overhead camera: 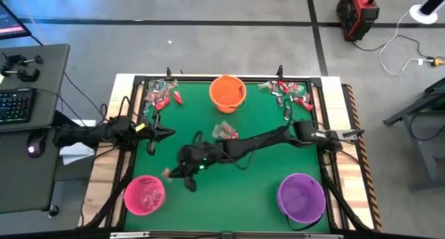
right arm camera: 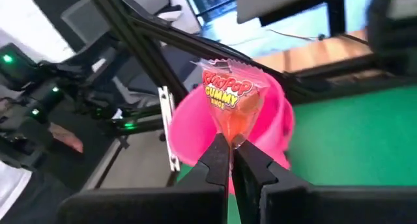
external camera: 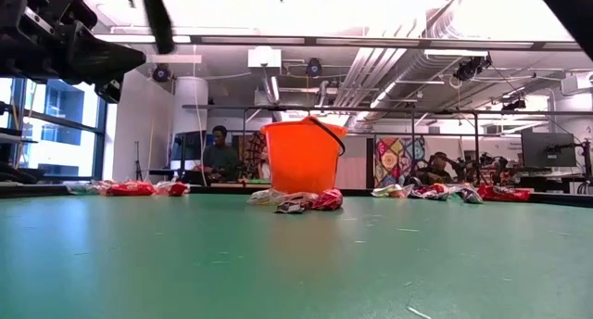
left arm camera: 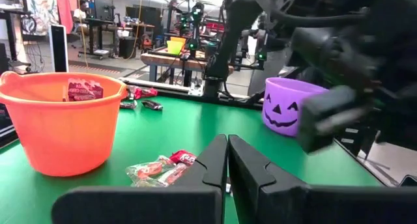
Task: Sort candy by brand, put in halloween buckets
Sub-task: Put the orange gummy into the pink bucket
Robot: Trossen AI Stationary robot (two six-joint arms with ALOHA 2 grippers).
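Table: green mat (overhead camera: 264, 176) inside a dark frame, carrying three buckets and scattered candy.
Right gripper (right arm camera: 231, 160): reaches across the mat toward the near-left corner; its fingers are pinched on a single candy packet (right arm camera: 229, 100), a clear wrapper with red lettering and an orange sweet inside, held up just in front of the pink bucket.
Left gripper (left arm camera: 227, 160): fingers pressed together with nothing between them, above the left part of the mat, facing across it.
Orange bucket (overhead camera: 227, 92): upright near the middle of the far edge, handle lying on the rim; one red-wrapped piece (left arm camera: 85, 90) shows inside it.
Pink bucket (overhead camera: 144, 195): near-left corner.
Purple bucket (overhead camera: 301, 197): near-right corner, with a jack-o'-lantern face on its wall.
Centre candy (overhead camera: 226, 131): small cluster of clear and red wrappers on the mat, just on the near side of the orange bucket.
Far-left candy (overhead camera: 160, 94): heap of mostly red wrappers at the far-left corner.
Far-right candy (overhead camera: 288, 94): heap of red and silvery wrappers at the far-right corner.
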